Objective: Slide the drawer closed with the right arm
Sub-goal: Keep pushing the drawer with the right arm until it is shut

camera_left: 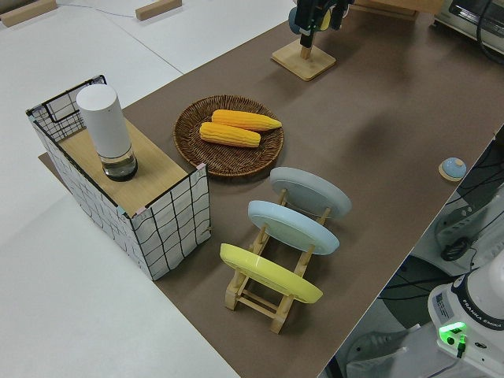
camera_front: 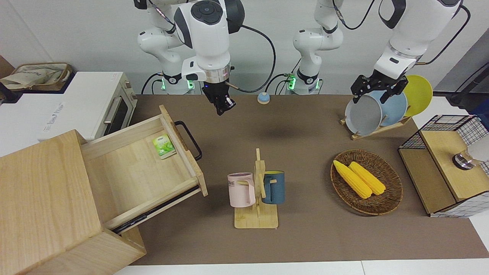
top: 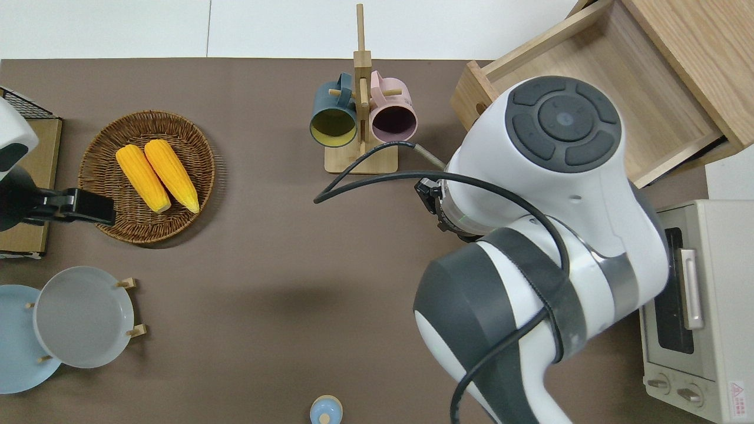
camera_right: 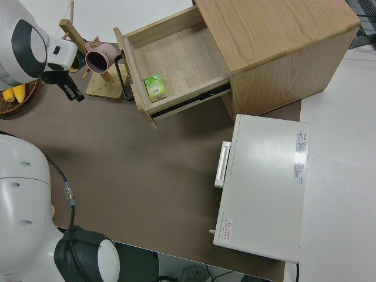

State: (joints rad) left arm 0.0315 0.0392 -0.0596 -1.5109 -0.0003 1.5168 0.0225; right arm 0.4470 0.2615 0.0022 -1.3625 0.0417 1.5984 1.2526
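Front view, read from its left edge: a white oven (camera_front: 95,105) is seen nearest the robots at the right arm's end of the table, and just beside it, farther from the robots, stands the big pale-wood box (camera_front: 49,202). The drawer (camera_front: 141,168) is drawn well out of that box, and its black bar handle (camera_front: 189,139) faces the middle of the table. A small green packet (camera_front: 164,146) lies inside it, near the front panel.

The right gripper (camera_front: 223,105) hangs in the air with nothing held, away from the handle; its fingers are shut.

For the step in hand, the gripper is judged best brought down level with the front panel and set flat against it near the handle's middle. The push should then be made straight along the drawer's slanted line of travel, since an off-centre push could bind the runners or shift the box.

The surface is a brown mat (camera_front: 298,133). Along it stand a mug rack (camera_front: 256,194) with a pink and a blue mug, a wicker basket (camera_front: 386,202) holding two corn cobs (camera_front: 359,178), a plate rack (camera_front: 376,110) and a wire-mesh box (camera_front: 447,168). The left arm is parked; its gripper (camera_front: 378,88) holds nothing, with fingers spread. A plain pale wall is seen where the robots stand.
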